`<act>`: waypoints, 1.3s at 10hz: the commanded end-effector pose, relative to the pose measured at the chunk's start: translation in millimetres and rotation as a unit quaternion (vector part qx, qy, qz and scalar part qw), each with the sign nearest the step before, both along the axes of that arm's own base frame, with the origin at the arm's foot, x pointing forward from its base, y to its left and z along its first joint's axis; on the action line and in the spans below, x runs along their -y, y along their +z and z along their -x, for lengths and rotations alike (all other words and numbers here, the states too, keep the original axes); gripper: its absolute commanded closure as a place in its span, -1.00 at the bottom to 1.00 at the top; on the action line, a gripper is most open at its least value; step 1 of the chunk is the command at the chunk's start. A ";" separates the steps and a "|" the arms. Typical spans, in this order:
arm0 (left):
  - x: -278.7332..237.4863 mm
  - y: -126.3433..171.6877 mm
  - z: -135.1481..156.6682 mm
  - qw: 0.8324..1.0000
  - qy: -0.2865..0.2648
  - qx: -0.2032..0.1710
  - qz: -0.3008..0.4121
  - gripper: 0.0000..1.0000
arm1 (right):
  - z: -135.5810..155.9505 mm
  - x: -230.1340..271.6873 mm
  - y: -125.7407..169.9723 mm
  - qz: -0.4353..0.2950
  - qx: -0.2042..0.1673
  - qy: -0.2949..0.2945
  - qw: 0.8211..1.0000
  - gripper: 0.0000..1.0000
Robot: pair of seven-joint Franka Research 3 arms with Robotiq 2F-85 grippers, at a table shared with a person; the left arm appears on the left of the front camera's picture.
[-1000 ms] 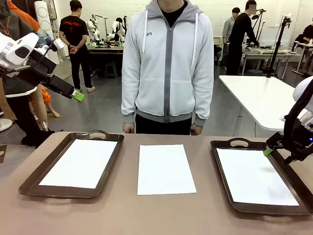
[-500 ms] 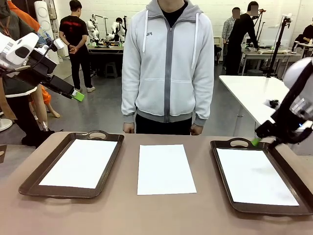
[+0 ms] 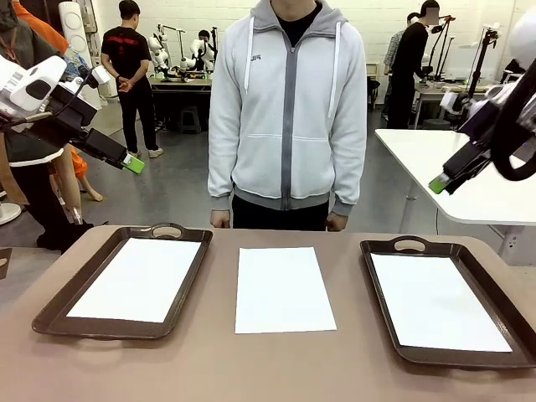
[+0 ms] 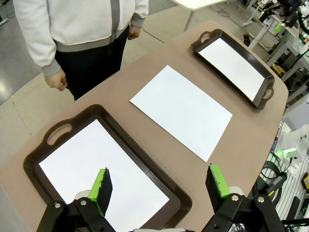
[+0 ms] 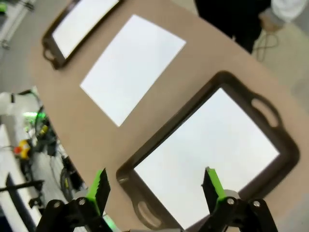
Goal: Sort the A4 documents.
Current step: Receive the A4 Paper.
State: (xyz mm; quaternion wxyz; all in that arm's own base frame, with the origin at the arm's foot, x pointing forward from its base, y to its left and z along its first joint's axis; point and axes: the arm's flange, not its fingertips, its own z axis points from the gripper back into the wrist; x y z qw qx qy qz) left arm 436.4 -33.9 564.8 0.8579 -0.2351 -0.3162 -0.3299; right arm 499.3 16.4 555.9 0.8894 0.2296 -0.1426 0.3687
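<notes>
From the front, three plain white, blank sheets lie flat on the brown counter [image 3: 276,368]. The left A4 document [image 3: 138,279] sits inside the left tray [image 3: 100,329], the middle A4 document [image 3: 283,289] lies on bare counter between the trays, and the right A4 document [image 3: 435,301] sits inside the right tray [image 3: 374,285]. Each has its long axis running from the robot's side toward the person [image 3: 285,126], with a short edge facing that person. The left end effector [image 3: 132,163] hangs high off the left tray's far corner; the right end effector [image 3: 437,184] hangs high beyond the right tray. The left wrist view shows the left end effector's jaws spread wide with nothing between them, above the left tray. The right wrist view, slightly blurred, shows the right end effector just as wide and empty over the right tray, where the sheet covers most of the inside.
</notes>
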 end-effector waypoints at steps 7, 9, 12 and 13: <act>0.2 0.1 0.3 1.000 0.000 0.000 0.000 -1.00 | 48.3 39.1 22.8 -0.149 0.085 0.008 0.985 -1.00; 0.2 0.1 0.3 1.000 0.000 0.000 0.000 -1.00 | 45.6 42.1 20.2 -0.151 0.081 0.001 0.985 -1.00; 0.2 0.1 0.3 1.000 0.000 0.000 0.000 -1.00 | 39.4 43.6 17.1 -0.148 0.067 -0.001 0.987 -1.00; 0.2 0.1 0.3 1.000 0.000 0.000 0.000 -1.00 | 45.0 43.1 23.1 -0.141 0.066 0.000 0.988 -1.00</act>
